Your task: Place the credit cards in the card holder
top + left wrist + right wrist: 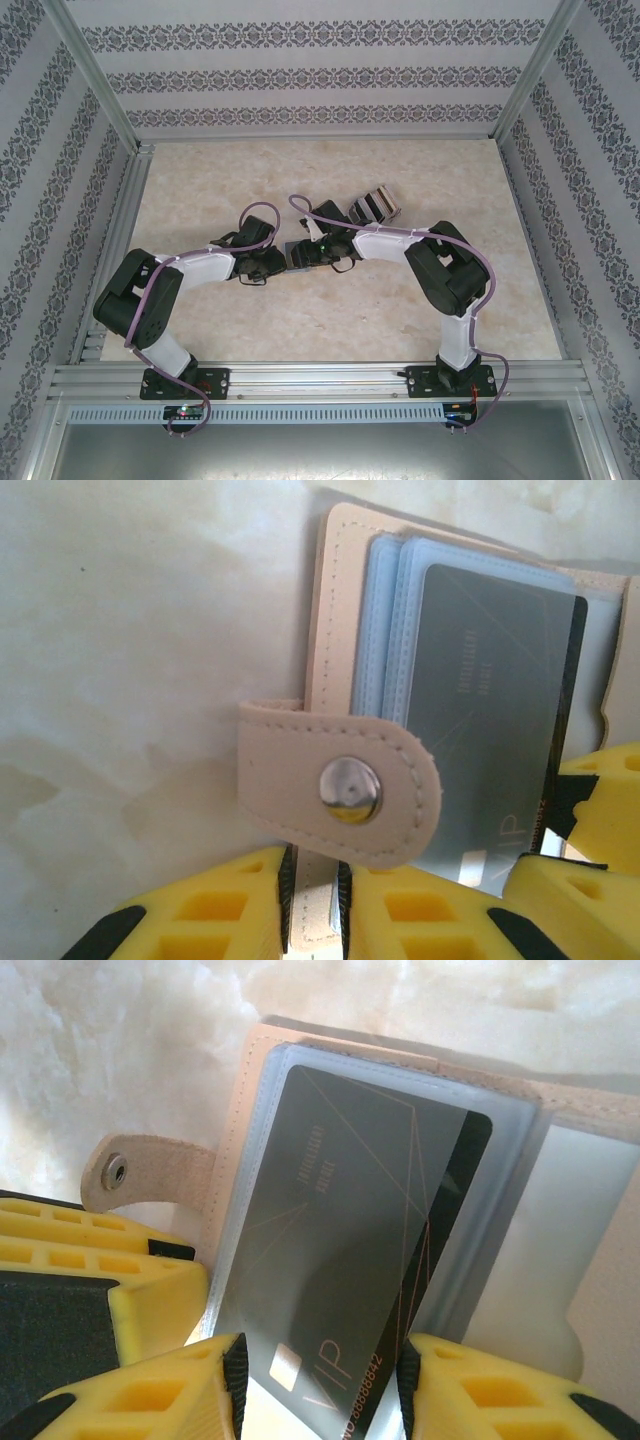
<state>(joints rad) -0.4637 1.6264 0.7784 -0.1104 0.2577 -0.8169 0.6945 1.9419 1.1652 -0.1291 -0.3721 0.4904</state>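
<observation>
Now seemingly mid-insertion. Left hand's fingers part open around the near edge of the beige stitched leatherette card holder (pixel 335 600), spread open on the pale marbled tabletop (pixel 120 630). Between the parted fingers of the right hand (pixel 320 1390): a dark grey glossy VIP credit card (pixel 350 1290), far end under the clear plastic sleeve (pixel 505 1220) just ahead of that hand, near end outside it.

Could jam against the sleeve's seam if pushed with any skew. Could buckle the thin plastic, or slip between two stacked sleeves rather than into one. Could drag the whole holder forward should the left hand not close on the cover. Could catch on the beige snap strap (pixel 345 790), folded across the sleeves just ahead of the left hand.

Hard to judge how deep the card sits, or which sleeve has it. Cut off beside the right hand: the holder's other half. Too small from above to identify: a striped object (pixel 372 205) beyond the right hand, possibly more cards.
</observation>
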